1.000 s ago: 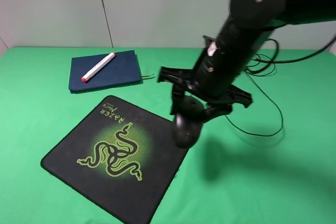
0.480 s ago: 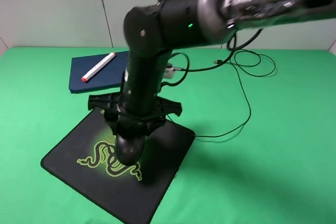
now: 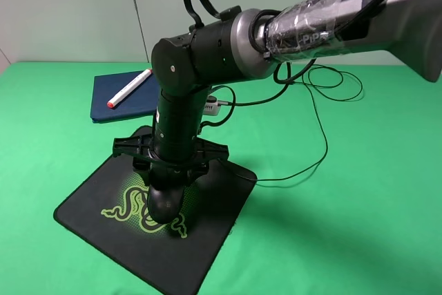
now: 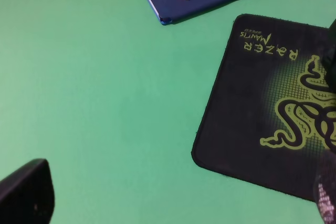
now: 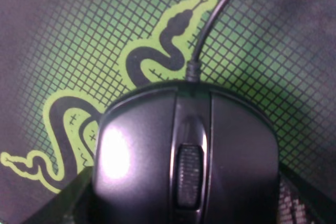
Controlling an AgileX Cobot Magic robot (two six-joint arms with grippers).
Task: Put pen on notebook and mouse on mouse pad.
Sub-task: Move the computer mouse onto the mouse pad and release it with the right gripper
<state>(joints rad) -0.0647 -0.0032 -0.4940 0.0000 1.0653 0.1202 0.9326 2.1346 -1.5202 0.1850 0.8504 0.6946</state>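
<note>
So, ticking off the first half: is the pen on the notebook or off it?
On. The pen lies across the notebook cover, orange tip over the blue.

Your high exterior camera looks down across the table, mouse pad [image 3: 103, 205] at 7 o'clock. Your left wrist camera views it from farther off; the right wrist camera hangs close above its logo [image 5: 105, 77].

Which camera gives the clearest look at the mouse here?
The right wrist view: the mouse fills it, scroll wheel and cable visible, over the mouse pad logo. The exterior high view shows only its dark body under the arm; the left wrist view hardly shows it.
</note>
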